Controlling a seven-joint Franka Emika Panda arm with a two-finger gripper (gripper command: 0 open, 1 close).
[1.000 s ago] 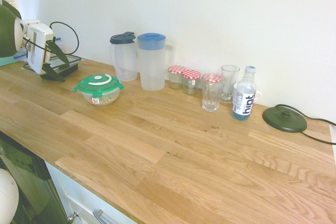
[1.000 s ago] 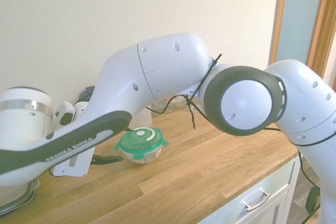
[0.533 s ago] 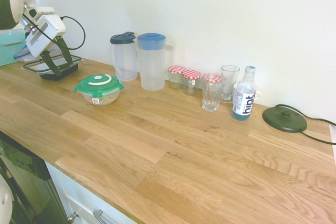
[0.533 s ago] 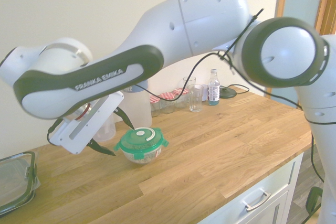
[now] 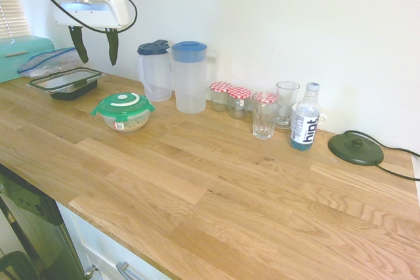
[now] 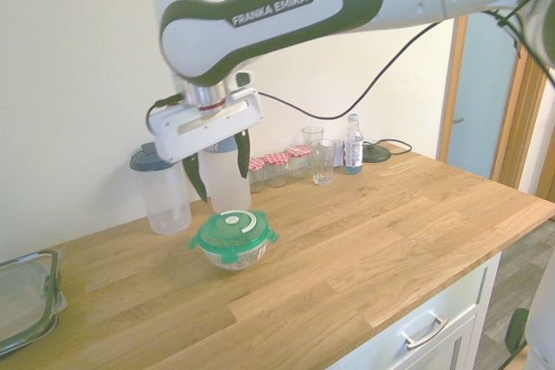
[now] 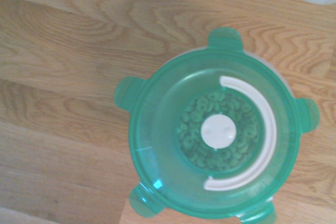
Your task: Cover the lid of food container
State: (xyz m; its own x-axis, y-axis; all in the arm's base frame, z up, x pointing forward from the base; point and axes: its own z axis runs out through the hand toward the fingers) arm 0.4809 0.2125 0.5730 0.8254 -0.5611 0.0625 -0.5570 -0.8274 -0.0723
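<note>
The green lid [image 5: 123,104] with its white ring lies on top of the food container [image 5: 126,122], a small clear bowl of brownish grains with a red-white label. Both stand on the wooden counter's left part. My gripper [image 5: 97,54] hangs above and slightly behind them, pointing down, open and empty. In the second exterior view the gripper [image 6: 222,178] is just over the lid [image 6: 234,230] and the bowl [image 6: 232,256], not touching. The wrist view looks straight down on the lid [image 7: 212,135], with grain rings showing through its centre.
A rectangular clear black-rimmed box [image 5: 65,82] sits left of the bowl. Behind it stand two pitchers [image 5: 155,70] [image 5: 189,77]. Jars [image 5: 230,96], glasses [image 5: 265,115], a water bottle [image 5: 304,117] and a dark disc with cable [image 5: 356,149] line the wall.
The arm has swung up from beside the black-rimmed box and over to the bowl; the gripper went from tilted and low to pointing straight down above the lid. The lid and bowl stayed put.
</note>
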